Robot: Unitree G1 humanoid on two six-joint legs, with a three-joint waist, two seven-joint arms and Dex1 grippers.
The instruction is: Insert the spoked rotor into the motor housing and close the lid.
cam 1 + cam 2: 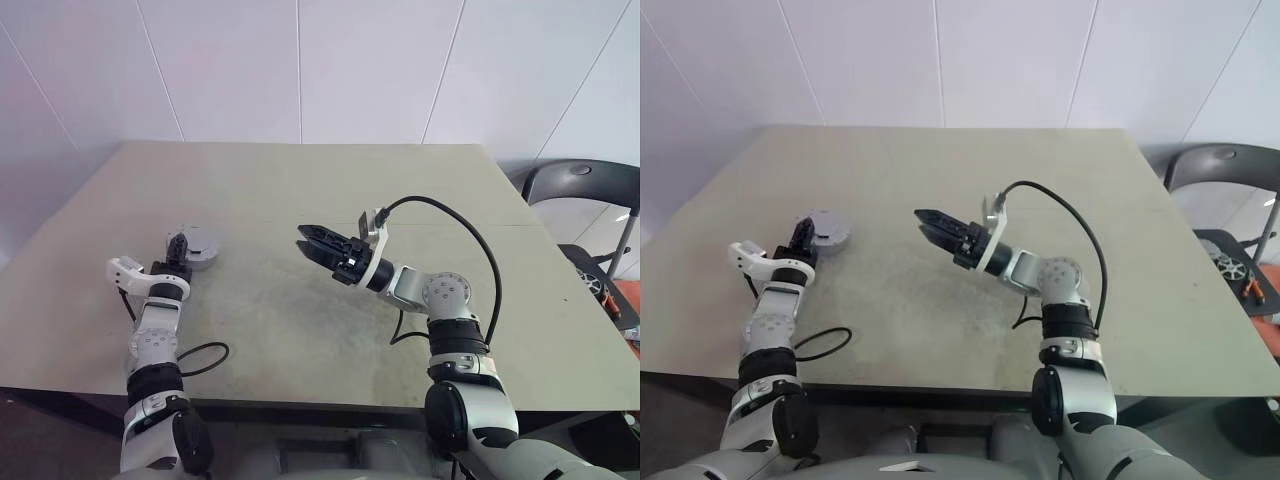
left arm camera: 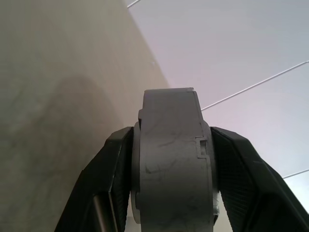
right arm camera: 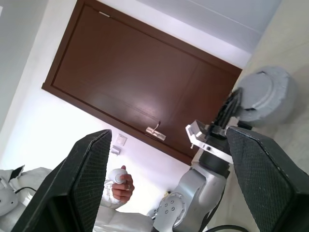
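White wall panels rise behind my beige tabletop [image 1: 300,300]. My left pincer [image 1: 181,248] is clamped on the short round grey motor housing [image 1: 198,245], near the left edge; my right pincer [image 1: 312,240], mid-table, holds nothing, fingers apart.

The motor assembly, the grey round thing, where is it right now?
The grey round assembly is on the table's left side, clamped between the left gripper's fingers, with the open right gripper apart from it toward the middle.

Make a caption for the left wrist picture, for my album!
Left pincer clamped on a round grey metal motor assembly over the beige table.
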